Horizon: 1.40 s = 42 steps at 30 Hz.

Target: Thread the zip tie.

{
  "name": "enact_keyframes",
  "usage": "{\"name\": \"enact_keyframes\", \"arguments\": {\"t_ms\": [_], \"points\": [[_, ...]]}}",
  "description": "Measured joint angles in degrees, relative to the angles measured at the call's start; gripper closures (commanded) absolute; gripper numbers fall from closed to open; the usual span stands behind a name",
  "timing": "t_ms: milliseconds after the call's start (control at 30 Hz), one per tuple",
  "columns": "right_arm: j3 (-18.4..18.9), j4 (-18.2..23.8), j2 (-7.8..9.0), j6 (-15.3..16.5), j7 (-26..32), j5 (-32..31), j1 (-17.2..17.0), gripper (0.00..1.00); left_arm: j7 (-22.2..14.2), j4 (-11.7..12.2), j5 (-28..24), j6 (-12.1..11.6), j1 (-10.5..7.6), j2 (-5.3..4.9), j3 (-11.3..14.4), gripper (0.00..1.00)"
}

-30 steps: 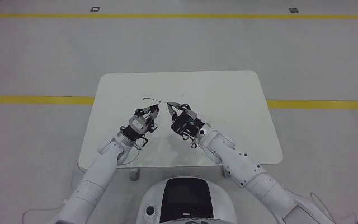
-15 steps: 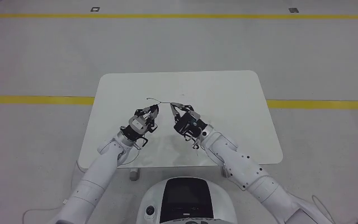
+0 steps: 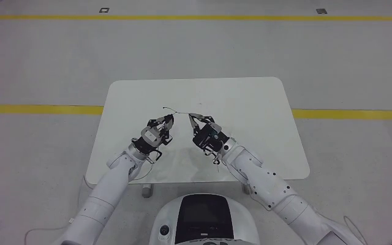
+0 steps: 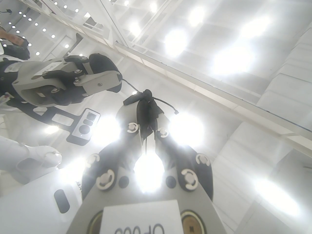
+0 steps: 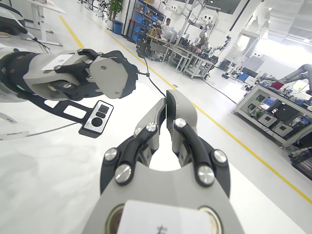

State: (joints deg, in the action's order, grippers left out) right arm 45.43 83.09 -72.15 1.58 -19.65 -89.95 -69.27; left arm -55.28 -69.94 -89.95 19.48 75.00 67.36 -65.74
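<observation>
White tabletop (image 3: 257, 141) beneath two end effectors poised close together above its middle. Left end effector (image 4: 145, 107) pinched shut on the black zip tie (image 5: 147, 74); right end effector (image 5: 166, 99) clamped together on the strap further along. Held off the tabletop, strung thin and slightly bowed between the two, with a short free end curling out past the left one.

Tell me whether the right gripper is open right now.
No, the right gripper is shut, with its fingertips pressed together on the thin black zip tie in the right wrist view.
</observation>
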Motion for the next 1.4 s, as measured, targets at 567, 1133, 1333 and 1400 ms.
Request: {"name": "enact_keyframes", "arguments": {"t_ms": [567,1133,1333,1400], "points": [[0.06,1.39,0.95,-0.77,0.92,0.00,-0.81,1.00,0.00,0.00,0.00,0.00,0.00,0.00,0.00,1.00],[0.23,2.90,1.92,-1.72,2.26,0.00,-1.43,1.00,0.00,0.00,0.00,0.00,0.00,0.00,0.00,1.00],[0.29,3.22,2.15,-2.13,2.56,0.00,-1.63,1.00,0.00,0.00,0.00,0.00,0.00,0.00,0.00,1.00],[0.32,3.27,2.20,-2.28,2.61,0.00,-1.70,1.00,0.00,0.00,0.00,0.00,0.00,0.00,0.00,1.00]]}}
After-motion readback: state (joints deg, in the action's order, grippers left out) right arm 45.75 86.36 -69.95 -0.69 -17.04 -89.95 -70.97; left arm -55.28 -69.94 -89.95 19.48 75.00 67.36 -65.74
